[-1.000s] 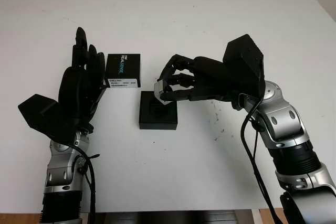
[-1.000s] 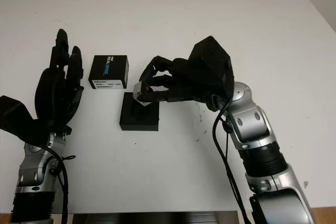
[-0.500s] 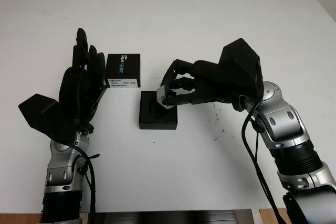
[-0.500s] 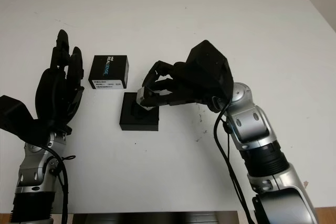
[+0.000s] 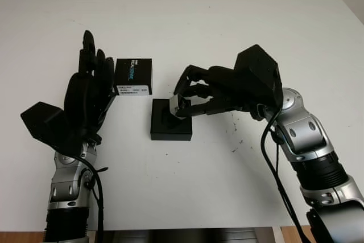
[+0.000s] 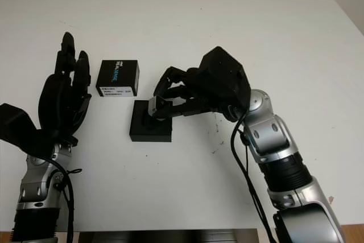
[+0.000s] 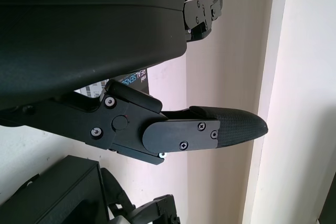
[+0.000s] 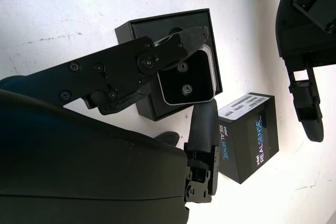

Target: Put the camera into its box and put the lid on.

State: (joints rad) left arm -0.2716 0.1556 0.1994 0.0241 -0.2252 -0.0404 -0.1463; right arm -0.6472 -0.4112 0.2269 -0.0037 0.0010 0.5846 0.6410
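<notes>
Right hand clamped on silver-edged camera, low over open black box. Lid lettered "REALSENSE", just beyond box. Left hand open, raised beside lid.

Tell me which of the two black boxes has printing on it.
The lid, beside the open left hand. The box under the right hand holding the camera is plain.

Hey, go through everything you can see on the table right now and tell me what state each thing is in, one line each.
Camera: held in the right hand's fingers, just above the open box, not yet released.
Box: open, lid off, sitting on the table.
Lid: off the box, lying apart on the table behind it.
Right hand: shut on the camera, over the box.
Left hand: open, holding nothing, raised beside the lid.
Table: white, bears the box and lid.
</notes>
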